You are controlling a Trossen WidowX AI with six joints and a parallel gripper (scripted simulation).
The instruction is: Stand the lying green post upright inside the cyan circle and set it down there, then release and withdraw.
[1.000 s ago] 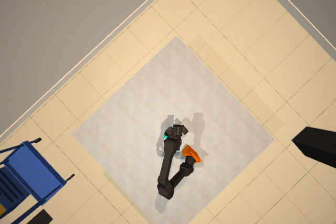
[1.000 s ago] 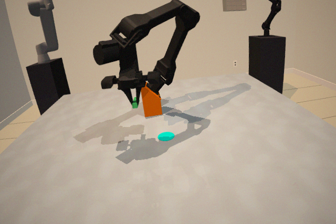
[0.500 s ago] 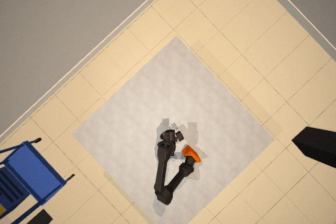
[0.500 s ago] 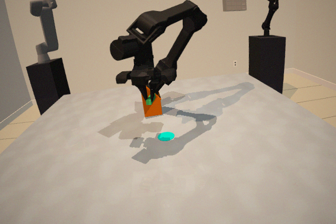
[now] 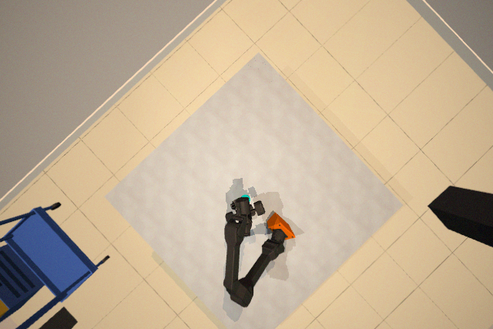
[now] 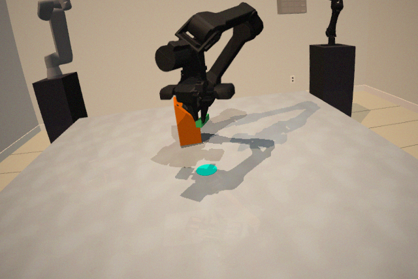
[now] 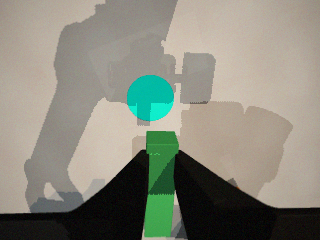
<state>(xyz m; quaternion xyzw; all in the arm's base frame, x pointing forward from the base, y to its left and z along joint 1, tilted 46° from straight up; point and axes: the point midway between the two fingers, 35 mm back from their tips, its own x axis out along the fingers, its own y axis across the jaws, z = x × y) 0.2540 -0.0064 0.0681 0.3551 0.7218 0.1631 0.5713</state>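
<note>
My gripper [image 6: 200, 120] [image 7: 160, 157] is shut on the green post [image 6: 199, 124] [image 7: 160, 217] and holds it in the air above the table. The post looks closer to level than upright, with one end face just ahead of the fingertips in the wrist view. The cyan circle [image 5: 246, 196] [image 6: 206, 170] [image 7: 150, 90] lies flat on the table. It is ahead of the post's end in the wrist view and nearer the camera than the post in the exterior view. In the top view the arm hides the post, the fingertips and part of the circle.
The orange block [image 5: 280, 225] [image 6: 189, 131] stands at the arm's base, close beside the gripper in the exterior view. The arm's shadows fall across the grey table top [image 5: 254, 118] [image 6: 101, 221] and partly over the circle. Other arms on dark pedestals [image 6: 332, 76] stand behind the table.
</note>
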